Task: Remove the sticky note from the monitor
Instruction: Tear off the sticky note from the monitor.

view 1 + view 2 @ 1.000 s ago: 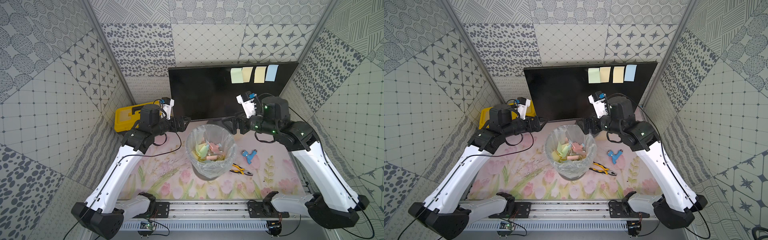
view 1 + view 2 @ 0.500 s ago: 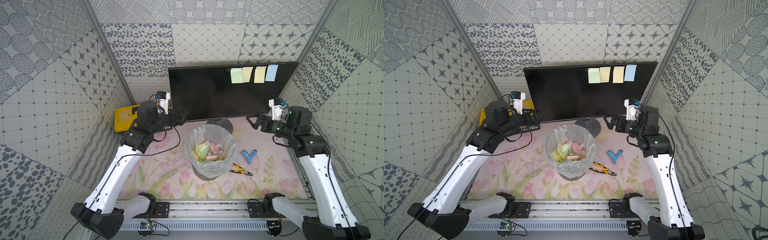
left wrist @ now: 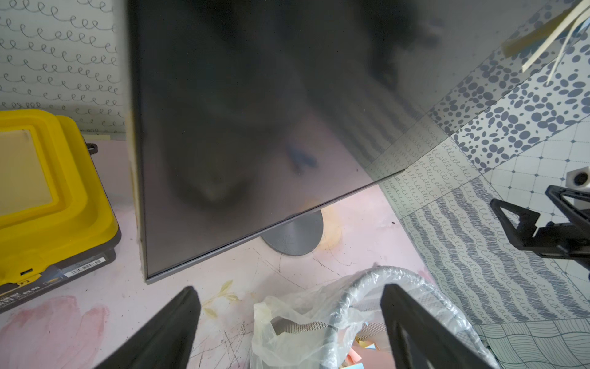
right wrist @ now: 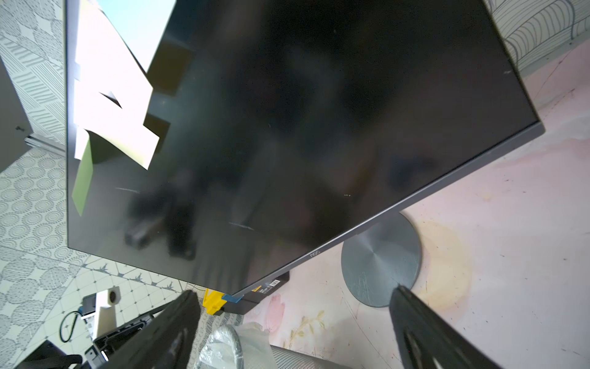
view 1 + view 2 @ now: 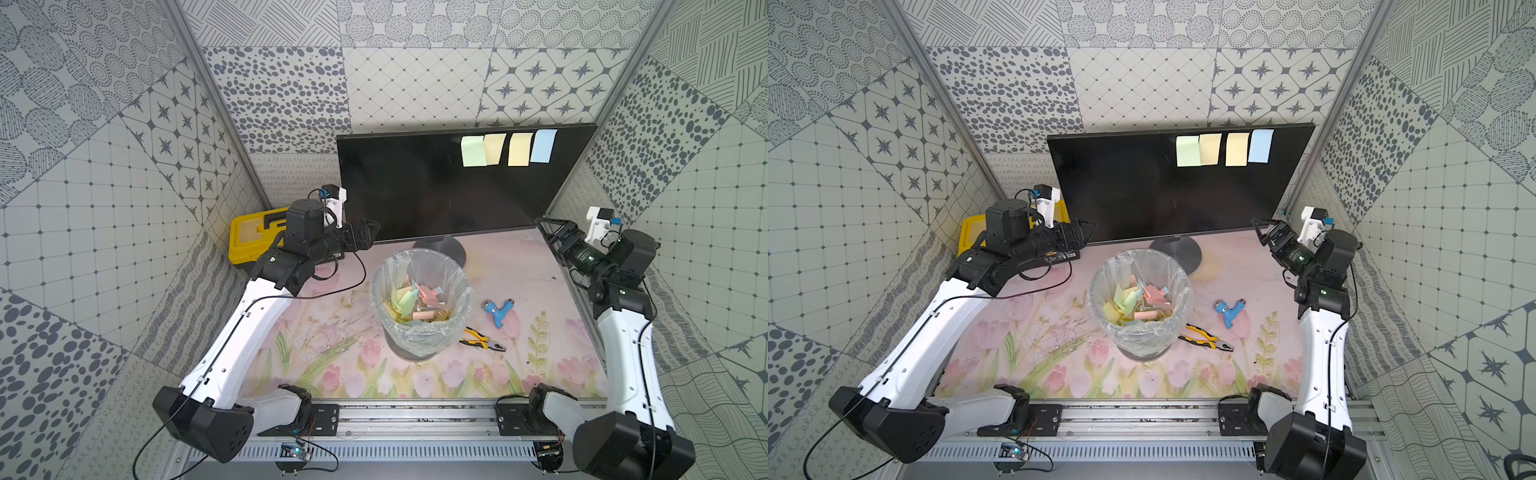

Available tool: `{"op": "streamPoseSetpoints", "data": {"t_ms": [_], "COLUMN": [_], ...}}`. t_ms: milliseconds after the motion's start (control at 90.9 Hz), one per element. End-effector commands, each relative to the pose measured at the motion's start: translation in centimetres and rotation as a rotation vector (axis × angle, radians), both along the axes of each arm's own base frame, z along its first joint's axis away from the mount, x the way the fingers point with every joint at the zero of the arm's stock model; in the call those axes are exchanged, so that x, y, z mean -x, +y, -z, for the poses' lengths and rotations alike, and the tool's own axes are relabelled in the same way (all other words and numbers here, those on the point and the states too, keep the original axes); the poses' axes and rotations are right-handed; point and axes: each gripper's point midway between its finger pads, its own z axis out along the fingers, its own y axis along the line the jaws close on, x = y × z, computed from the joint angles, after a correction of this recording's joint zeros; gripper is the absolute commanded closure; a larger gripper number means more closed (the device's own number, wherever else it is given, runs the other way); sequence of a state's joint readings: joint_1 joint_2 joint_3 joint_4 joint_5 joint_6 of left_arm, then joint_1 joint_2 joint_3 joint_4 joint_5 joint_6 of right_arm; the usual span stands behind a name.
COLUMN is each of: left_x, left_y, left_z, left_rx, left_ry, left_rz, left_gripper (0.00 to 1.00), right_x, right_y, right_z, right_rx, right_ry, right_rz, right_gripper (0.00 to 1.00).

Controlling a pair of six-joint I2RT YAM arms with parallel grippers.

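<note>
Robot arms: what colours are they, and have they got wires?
Both the left arm and right arm are white with black joints. A thin black cable runs along the left one. The left hand and right hand are black, with hollow triangle-frame fingers. A white camera box sits by each wrist.

The bin (image 5: 419, 338) stands before the monitor (image 5: 415, 187), toolbox (image 5: 249, 237) left of both, pliers (image 5: 482, 340) beside the bin.

The bin (image 5: 422, 299) stands mid-way on the table (image 5: 332, 316), just before the stand base (image 5: 449, 249) of the monitor (image 5: 415, 187), blocking the low centre lane. The yellow toolbox (image 5: 249, 237) fills the left rear corner beside the left gripper (image 5: 371, 233). The pliers (image 5: 482, 341) and a blue fitting (image 5: 498, 311) lie right of the bin. Above it, open air runs along the screen up to the sticky notes (image 5: 519, 148). The right gripper (image 5: 546, 228) hovers near the monitor's lower right corner.
</note>
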State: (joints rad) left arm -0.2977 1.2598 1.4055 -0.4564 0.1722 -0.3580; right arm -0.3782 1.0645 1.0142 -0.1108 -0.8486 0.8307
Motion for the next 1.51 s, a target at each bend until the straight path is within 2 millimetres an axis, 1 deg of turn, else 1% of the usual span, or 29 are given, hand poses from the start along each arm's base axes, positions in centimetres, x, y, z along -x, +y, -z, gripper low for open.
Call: {"op": "streamPoseSetpoints", "data": {"t_ms": [0, 77, 132, 187, 330, 451, 572, 638, 715, 946, 990, 1111, 1277, 1332, 1497], "left_x": [0.6, 0.7, 0.6, 0.7, 1.0, 1.0, 1.3, 1.5, 1.6, 1.7, 1.6, 1.8, 1.8, 1.9, 1.9], "left_y": [-1.4, -2.1, -2.9, -3.4, -4.2, -4.7, -5.3, -5.6, -5.9, -6.1, -6.1, -6.1, -6.0, -6.1, -6.0], "left_z": [0.7, 1.5, 1.6, 2.3, 4.0, 4.7, 5.2, 5.5, 5.6, 6.0, 5.7, 6.1, 6.1, 6.1, 6.1], "left_rx": [0.071, 0.099, 0.134, 0.150, 0.161, 0.179, 0.187, 0.191, 0.199, 0.178, 0.174, 0.166, 0.157, 0.156, 0.153], "left_ry": [0.060, 0.104, 0.108, 0.134, 0.184, 0.213, 0.244, 0.259, 0.272, 0.287, 0.277, 0.302, 0.301, 0.300, 0.297], "left_rz": [0.051, 0.077, 0.104, 0.123, 0.144, 0.160, 0.202, 0.222, 0.239, 0.250, 0.255, 0.261, 0.259, 0.261, 0.263], "left_gripper": [0.08, 0.09, 0.09, 0.10, 0.10, 0.13, 0.17, 0.19, 0.21, 0.22, 0.22, 0.22, 0.22, 0.22, 0.23], "right_x": [-0.8, -1.7, -2.2, -2.9, -3.8, -4.6, -5.1, -5.7, -6.3, -8.2, -8.4, -9.1, -9.4, -9.4, -9.4], "right_y": [-0.3, -0.8, -1.0, -1.3, -2.1, -1.6, -1.5, -1.5, -1.0, 0.5, 0.8, 1.2, 1.1, 1.0, 0.8], "right_z": [-3.2, -3.9, -4.7, -5.3, -8.1, -9.9, -11.7, -12.3, -13.4, -14.4, -14.6, -14.9, -15.5, -15.5, -15.4], "right_rx": [-0.089, -0.126, -0.167, -0.212, -0.325, -0.345, -0.376, -0.396, -0.408, -0.411, -0.407, -0.397, -0.376, -0.375, -0.374], "right_ry": [-0.118, -0.143, -0.162, -0.176, -0.263, -0.302, -0.358, -0.373, -0.386, -0.387, -0.387, -0.386, -0.398, -0.399, -0.401], "right_rz": [-0.041, -0.042, -0.043, -0.048, -0.055, -0.083, -0.105, -0.113, -0.143, -0.182, -0.187, -0.194, -0.181, -0.178, -0.153], "right_gripper": [0.03, 0.03, 0.03, 0.03, 0.03, 0.04, 0.09, 0.11, 0.14, 0.19, 0.20, 0.24, 0.27, 0.32, 0.50]}}
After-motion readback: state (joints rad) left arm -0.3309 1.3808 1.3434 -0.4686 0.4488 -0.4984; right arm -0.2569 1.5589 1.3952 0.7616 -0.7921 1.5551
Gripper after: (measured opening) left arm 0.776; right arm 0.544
